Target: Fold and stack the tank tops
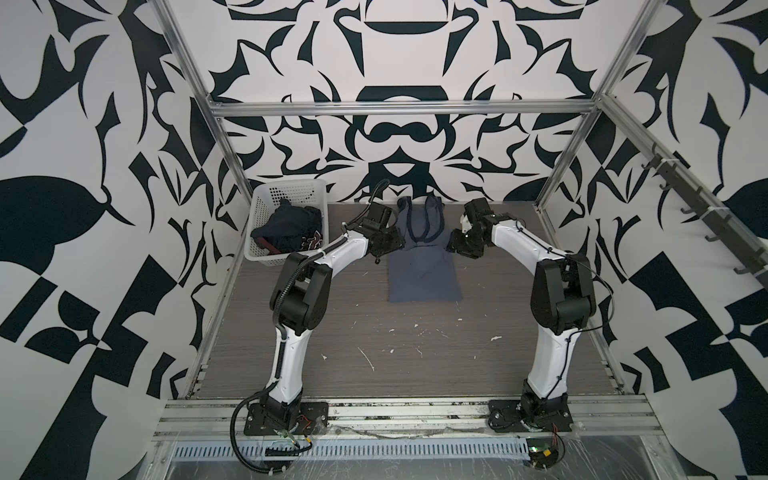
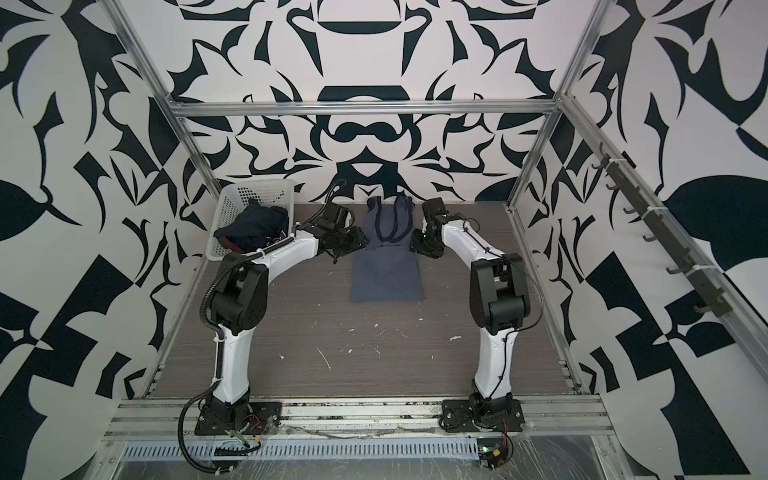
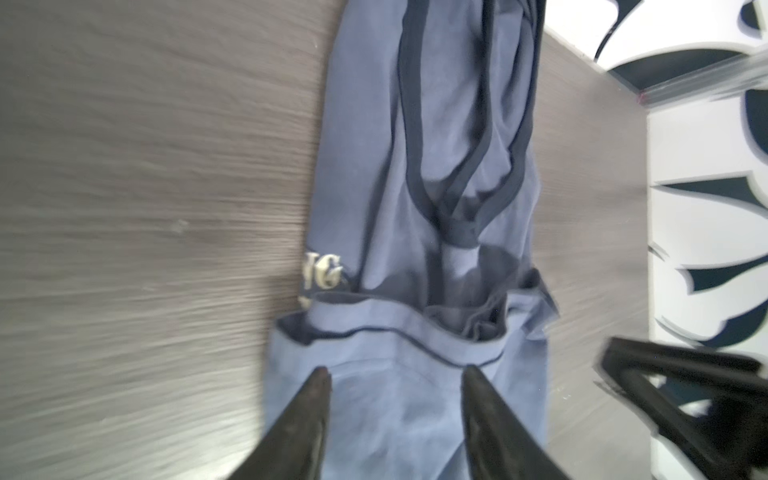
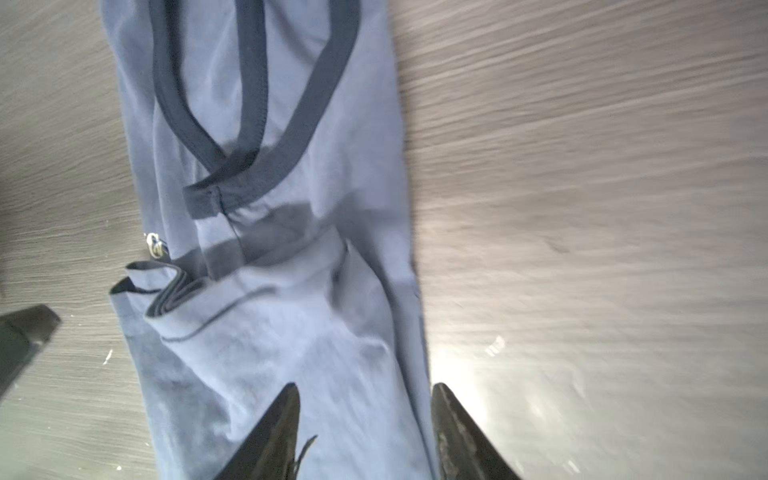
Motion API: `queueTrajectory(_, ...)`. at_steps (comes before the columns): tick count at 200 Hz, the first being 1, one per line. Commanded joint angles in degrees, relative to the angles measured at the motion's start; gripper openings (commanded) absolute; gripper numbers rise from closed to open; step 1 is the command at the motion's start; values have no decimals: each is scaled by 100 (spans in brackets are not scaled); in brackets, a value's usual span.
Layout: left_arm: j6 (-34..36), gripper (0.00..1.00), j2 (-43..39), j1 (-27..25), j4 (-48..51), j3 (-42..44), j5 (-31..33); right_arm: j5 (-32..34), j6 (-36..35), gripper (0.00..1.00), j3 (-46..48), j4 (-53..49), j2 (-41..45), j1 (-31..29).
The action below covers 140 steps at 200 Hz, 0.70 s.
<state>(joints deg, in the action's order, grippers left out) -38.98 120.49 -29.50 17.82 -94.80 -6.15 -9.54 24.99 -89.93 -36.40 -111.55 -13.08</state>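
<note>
Slate-blue tank top (image 1: 424,266) lies part-folded mid tabletop (image 1: 415,353); navy tank top (image 1: 291,228) in basket (image 1: 286,191). Left gripper (image 3: 395,372) & right gripper (image 4: 366,388) both parted, holding nothing. Limp, light cloth, so I'd pinch strap ends.

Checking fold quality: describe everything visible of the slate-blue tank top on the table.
The slate-blue cloth tank top with navy trim lies flat on the grey wood-grain table, centre-back, straps toward the far wall. Sides appear folded in; the stitched hem is folded up to just below the neckline, rumpled there. Pale lettering peeks out at one edge. The left gripper and right gripper flank it, jaws open over the folded part; contact unclear.
</note>
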Motion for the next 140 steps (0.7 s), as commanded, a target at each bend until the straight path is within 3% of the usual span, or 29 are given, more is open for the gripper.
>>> queueTrajectory(1,273,63,-739,31,498,426,350,209,-73,54,561,-134,769,-23)
queueTrajectory(34,4,65,-1689,14,197,1903,136,-359,92,54,1877,622,1577,-28)
queueTrajectory(69,-314,65,-2148,-19,-347,3024,-380,-689,48,52,2318,903,1578,-28)
queueTrajectory(140,-636,66,-1905,-326,-847,3561,-787,-1038,354,57,3260,1557,1400,-28)
